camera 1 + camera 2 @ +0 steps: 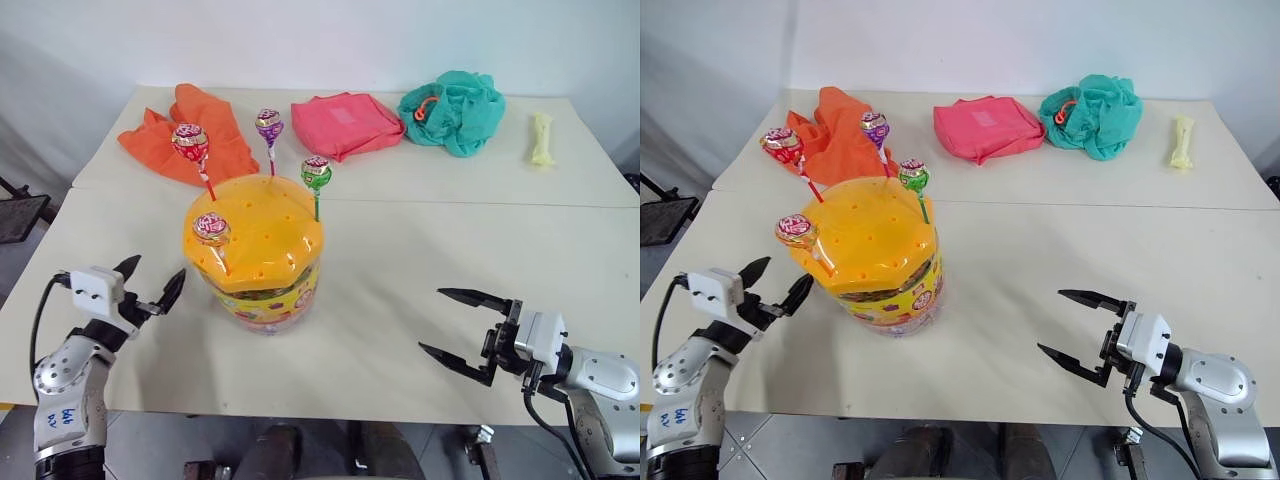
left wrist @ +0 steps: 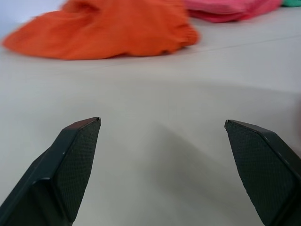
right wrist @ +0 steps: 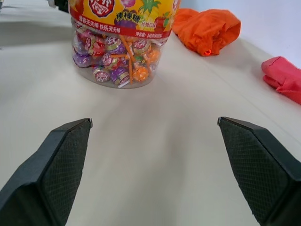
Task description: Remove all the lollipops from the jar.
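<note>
- While all four lollipops are still standing in the lid, the task is only at its beginning: no candy is taken out yet, and both arms are waiting low beside the jar.
- The large squat clear plastic jar (image 1: 256,268) with the domed orange-yellow lid and the colourful label is standing on the pale counter (image 1: 400,260), near its front edge, between the two arms and closer to the left one.
- Counting the lollipops on sticks in the lid, I am finding four: a shiny red one (image 1: 190,142) at the back left, a purple one (image 1: 268,124) at the back, a green one (image 1: 316,173) at the right, and an orange-red one (image 1: 211,228) at the front left.
- The left pincer (image 1: 148,287) is hovering just beside the jar with its two black fingers apart, holding nothing.
- The right pincer (image 1: 458,322) is hovering well apart from the jar, its fingers also spread wide and empty.
- In my judgement, the next move is asking the left pincer to rise to the orange-red lollipop, which is nearest, close on the thin stick or the head, and pull straight upward so the jar is not tipping.
- Behind the jar four cloth things are lying: one orange cloth (image 1: 180,135), one pink folded cloth (image 1: 345,123), one teal bundle (image 1: 452,110) and one small pale yellow piece (image 1: 541,138).
</note>
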Available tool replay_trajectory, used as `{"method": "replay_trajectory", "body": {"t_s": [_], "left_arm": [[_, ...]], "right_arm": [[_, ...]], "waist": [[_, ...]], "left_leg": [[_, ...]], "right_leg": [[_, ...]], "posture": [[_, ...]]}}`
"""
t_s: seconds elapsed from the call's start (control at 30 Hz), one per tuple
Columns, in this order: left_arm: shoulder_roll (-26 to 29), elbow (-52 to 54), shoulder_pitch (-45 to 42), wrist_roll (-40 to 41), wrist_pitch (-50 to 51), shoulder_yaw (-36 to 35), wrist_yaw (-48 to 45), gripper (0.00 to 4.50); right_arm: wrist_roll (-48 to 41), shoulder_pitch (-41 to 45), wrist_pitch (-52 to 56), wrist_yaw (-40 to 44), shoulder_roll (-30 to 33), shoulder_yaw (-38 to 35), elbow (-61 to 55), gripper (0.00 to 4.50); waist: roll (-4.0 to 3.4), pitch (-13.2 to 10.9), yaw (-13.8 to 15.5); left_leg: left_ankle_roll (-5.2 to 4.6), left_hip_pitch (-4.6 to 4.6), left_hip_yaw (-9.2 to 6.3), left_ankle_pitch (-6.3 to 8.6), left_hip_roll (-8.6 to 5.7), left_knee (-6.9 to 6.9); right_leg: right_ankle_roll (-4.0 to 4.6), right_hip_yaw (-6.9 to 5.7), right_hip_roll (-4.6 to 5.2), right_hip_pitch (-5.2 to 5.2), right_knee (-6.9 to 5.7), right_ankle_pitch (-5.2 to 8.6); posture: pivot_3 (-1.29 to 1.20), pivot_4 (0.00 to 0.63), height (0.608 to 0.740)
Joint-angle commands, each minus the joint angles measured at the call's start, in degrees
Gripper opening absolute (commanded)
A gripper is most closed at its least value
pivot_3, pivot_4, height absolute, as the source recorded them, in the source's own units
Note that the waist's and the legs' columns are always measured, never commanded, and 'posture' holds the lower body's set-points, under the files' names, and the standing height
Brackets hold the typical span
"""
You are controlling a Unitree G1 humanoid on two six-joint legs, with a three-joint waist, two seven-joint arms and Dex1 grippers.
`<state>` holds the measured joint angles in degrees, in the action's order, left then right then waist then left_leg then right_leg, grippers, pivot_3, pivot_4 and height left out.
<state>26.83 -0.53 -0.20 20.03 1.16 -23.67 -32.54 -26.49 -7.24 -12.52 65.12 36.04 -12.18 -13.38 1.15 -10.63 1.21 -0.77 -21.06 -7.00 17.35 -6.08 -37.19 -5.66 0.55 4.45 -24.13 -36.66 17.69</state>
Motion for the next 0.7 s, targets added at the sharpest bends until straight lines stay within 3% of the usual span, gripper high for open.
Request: {"method": "replay_trajectory", "body": {"t_s": [0.03, 0.13, 0.2, 0.3, 0.43, 0.57, 0.7], "left_arm": [[2.9, 1.2, 1.2, 2.4, -0.6, -2.3, -3.1, 4.48], [6.9, 0.5, 3.6, 5.4, 0.8, -4.2, -8.9, 4.48], [9.3, -0.9, 3.5, 15.6, 6.4, -10.7, -13.3, 4.48], [13.7, -3.5, 5.0, 20.3, 10.3, -15.1, -19.5, 4.48], [22.1, -14.8, 7.5, 27.4, 19.6, -25.0, -27.9, 4.48], [26.1, -21.1, 6.2, 27.5, 21.6, -25.2, -33.9, 4.48], [25.0, -13.9, 1.8, 29.1, 23.6, -20.8, -36.4, 4.48]], "right_arm": [[-2.0, 1.1, 0.3, 0.3, 0.9, -0.5, -0.9, 4.5], [-5.7, 3.7, 5.6, -1.5, 0.7, -0.2, -2.9, 4.5], [-12.2, 8.1, 12.2, -6.5, -0.5, -0.6, -5.8, 4.5], [-18.2, 12.1, 18.0, -10.4, -0.5, -2.2, -8.8, 4.5], [-25.7, 15.8, 22.3, -10.9, 3.0, -6.3, -14.7, 4.5], [-25.6, 15.8, 22.2, -8.1, 5.3, -8.1, -16.5, 4.5], [-26.9, 15.8, 23.5, -8.2, 6.3, -9.4, -19.0, 4.5]], "waist": [[0.0, 0.0, 0.1], [0.0, 0.0, -0.1], [-0.04, 0.0, -0.1], [-0.05, 0.0, -0.1], [-0.08, 0.0, 0.1], [-0.08, 0.0, 0.3], [-0.09, -0.1, 0.7]], "left_leg": [[0.0, 0.0, -0.01, 0.0, 0.01, 0.0], [0.01, 0.01, -0.01, 0.0, 0.01, 0.0], [0.02, 0.01, -0.01, 0.01, 0.03, 0.0], [0.02, -0.02, -0.06, 0.01, 0.09, -0.01], [0.0, -0.12, -0.12, 0.05, 0.09, 0.07], [-0.1, -0.11, -0.08, 0.15, 0.08, 0.09], [-0.19, -0.04, -0.26, 0.2, 0.08, 0.01]], "right_leg": [[0.0, -0.01, 0.0, 0.0, 0.0, 0.0], [0.01, 0.0, 0.0, 0.0, -0.03, 0.0], [0.02, 0.01, 0.0, 0.0, -0.01, 0.0], [0.1, -0.02, -0.01, -0.04, -0.05, 0.01], [0.12, -0.07, -0.01, -0.09, 0.09, 0.03], [0.12, -0.08, 0.0, -0.03, 0.24, 0.03], [0.04, -0.2, 0.04, 0.31, 0.53, -0.04]], "posture": [[0.0, 0.15, 0.74], [0.0, 0.15, 0.74], [0.0, 0.15, 0.74], [0.0, 0.15, 0.74], [0.0, 0.15, 0.74], [0.0, 0.15, 0.74], [0.0, 0.15, 0.74]]}}
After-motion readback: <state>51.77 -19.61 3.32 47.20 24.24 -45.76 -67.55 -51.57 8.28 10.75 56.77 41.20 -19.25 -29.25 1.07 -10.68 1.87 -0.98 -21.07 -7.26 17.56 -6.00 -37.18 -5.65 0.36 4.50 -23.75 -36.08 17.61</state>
